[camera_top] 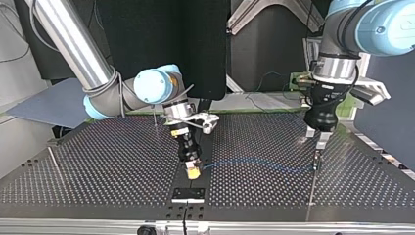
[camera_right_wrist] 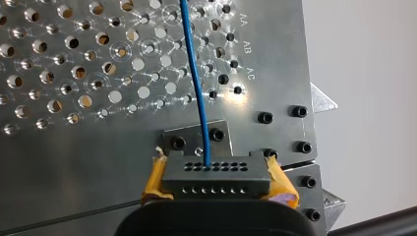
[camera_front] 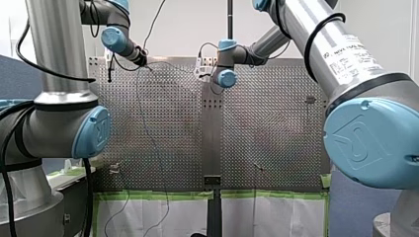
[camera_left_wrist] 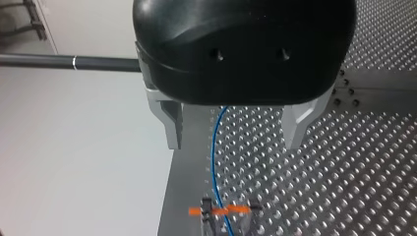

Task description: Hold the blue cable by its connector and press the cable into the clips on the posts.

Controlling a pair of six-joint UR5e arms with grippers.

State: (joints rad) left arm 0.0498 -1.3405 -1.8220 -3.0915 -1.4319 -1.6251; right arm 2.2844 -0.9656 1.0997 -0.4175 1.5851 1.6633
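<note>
My right hand (camera_right_wrist: 217, 183) is clamped tight on the dark connector (camera_right_wrist: 216, 169), its yellow pads (camera_right_wrist: 153, 179) pressed against both ends of the block. The blue cable (camera_right_wrist: 195, 78) leaves the connector's face and runs ahead over the surface (camera_right_wrist: 74, 142), a metal plate full of small holes with black bolt heads near its edge.

In the top view this hand sits low beside the middle seam (camera_top: 206, 147) where two plates meet, towards the surface's near edge. The cable stretches almost level, just above the holes, to that view's right. There my left hand (camera_left_wrist: 231, 135) hangs over the surface with its metal fingers (camera_left_wrist: 172, 125) spread wide and grips nothing. The cable passes between them and touches neither. Just ahead of that hand the cable crosses a clip (camera_left_wrist: 219, 211) with an orange piece; whether it is seated in it I cannot tell.

In the front view, green tape (camera_front: 158, 194) lines the surface's near edge and white sheeting (camera_front: 163, 217) hangs below it. Past the far edge stands a pale wall (camera_front: 188, 29), with a blue partition (camera_front: 15, 74) at that view's left. In the top view a black panel (camera_top: 161, 39) fills the room behind the arms.
</note>
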